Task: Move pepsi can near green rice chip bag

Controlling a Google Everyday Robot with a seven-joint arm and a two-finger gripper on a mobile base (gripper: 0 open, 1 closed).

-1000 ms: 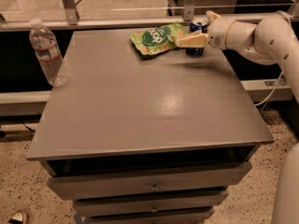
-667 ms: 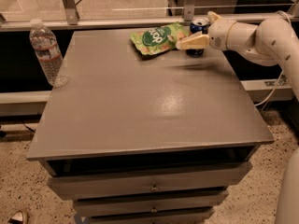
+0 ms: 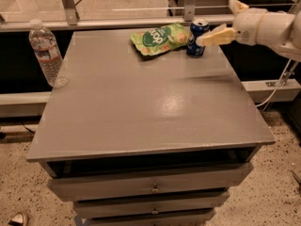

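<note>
The pepsi can [image 3: 196,36] stands upright at the far edge of the grey table [image 3: 141,107], right beside the green rice chip bag [image 3: 159,37], which lies flat to its left. My gripper [image 3: 217,22] is open and empty, just right of the can and slightly above it. One cream fingertip [image 3: 209,39] is close to the can's right side, the other finger [image 3: 236,4] points up and away.
A clear plastic water bottle [image 3: 46,54] stands at the table's left edge. A metal rail [image 3: 117,21] runs behind the table. Drawers [image 3: 150,187] are below the tabletop. A white cable [image 3: 277,88] hangs at the right.
My gripper was open at the can. It has drawn back to the right. The can stays standing beside the bag.
</note>
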